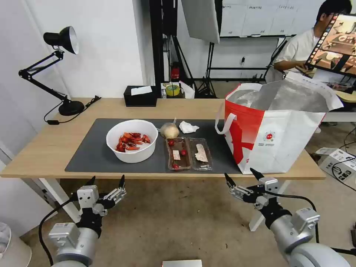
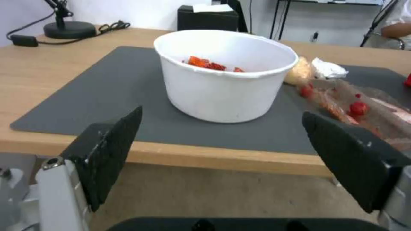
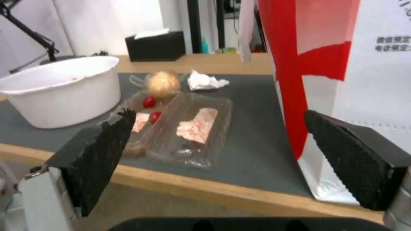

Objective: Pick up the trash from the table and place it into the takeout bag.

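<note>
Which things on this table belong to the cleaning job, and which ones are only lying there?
Job:
- white round bowl of red shells
- clear plastic hinged tray with cherry tomatoes
- crumpled white tissue
- small tan knotted bag
- red-and-white takeout bag

Lying about:
- black tissue box
- black desk lamp

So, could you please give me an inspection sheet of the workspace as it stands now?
Surface: light-wood table with dark grey mat.
Job's things: bowl of crayfish shells, open clear tray with cherry tomatoes, tan knotted bag, crumpled tissue all on the mat; takeout bag upright, open, at the table's right end.
Clutter: black tissue box, desk lamp.
Grippers: left gripper and right gripper open, empty, in front of the table's near edge.
Cables: lamp cord on the table.
Surroundings: cardboard box on the floor.
</note>
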You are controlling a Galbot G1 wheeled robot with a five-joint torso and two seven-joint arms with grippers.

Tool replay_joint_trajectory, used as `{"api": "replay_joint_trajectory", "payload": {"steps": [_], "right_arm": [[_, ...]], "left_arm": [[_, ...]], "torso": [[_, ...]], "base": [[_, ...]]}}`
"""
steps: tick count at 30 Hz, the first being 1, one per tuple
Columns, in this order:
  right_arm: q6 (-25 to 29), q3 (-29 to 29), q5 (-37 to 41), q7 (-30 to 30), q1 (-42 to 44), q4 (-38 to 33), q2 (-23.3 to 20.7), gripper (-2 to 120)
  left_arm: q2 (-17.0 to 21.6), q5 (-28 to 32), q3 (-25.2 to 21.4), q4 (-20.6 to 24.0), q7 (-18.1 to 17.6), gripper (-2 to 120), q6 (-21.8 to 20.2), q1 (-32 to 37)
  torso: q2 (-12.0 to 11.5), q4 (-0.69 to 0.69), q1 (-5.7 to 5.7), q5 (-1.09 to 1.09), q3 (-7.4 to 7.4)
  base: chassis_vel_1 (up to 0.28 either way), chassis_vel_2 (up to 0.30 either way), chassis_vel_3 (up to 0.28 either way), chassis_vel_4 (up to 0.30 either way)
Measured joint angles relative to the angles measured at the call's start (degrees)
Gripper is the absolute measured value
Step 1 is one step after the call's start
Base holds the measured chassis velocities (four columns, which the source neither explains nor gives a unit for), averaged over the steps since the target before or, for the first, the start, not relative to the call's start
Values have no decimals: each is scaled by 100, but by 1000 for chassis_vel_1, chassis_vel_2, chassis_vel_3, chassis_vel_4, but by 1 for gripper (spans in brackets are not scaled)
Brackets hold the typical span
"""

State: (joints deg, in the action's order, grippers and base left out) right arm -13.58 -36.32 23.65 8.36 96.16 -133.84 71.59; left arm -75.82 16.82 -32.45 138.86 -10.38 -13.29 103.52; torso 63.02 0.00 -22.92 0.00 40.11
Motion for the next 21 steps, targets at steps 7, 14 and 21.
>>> {"api": "replay_joint_trajectory", "payload": {"steps": [7, 14, 21], "right_arm": [[165, 84, 29, -97, -86, 124, 23, 100], [181, 295, 948, -627, -174, 130, 69, 100], [-66, 527, 3218, -1401, -398, 15, 134, 100]], "left_arm": [[-56, -140, 100, -112, 62, 100, 221, 5], [-50, -161, 81, -128, 72, 100, 282, 2], [41, -127, -21, -141, 88, 100, 354, -10]], "torso": [[0, 0, 0, 0, 0], [0, 0, 0, -1, 0], [0, 0, 0, -1, 0]], "base": [[0, 0, 0, 0], [0, 0, 0, 0], [0, 0, 0, 0]]}}
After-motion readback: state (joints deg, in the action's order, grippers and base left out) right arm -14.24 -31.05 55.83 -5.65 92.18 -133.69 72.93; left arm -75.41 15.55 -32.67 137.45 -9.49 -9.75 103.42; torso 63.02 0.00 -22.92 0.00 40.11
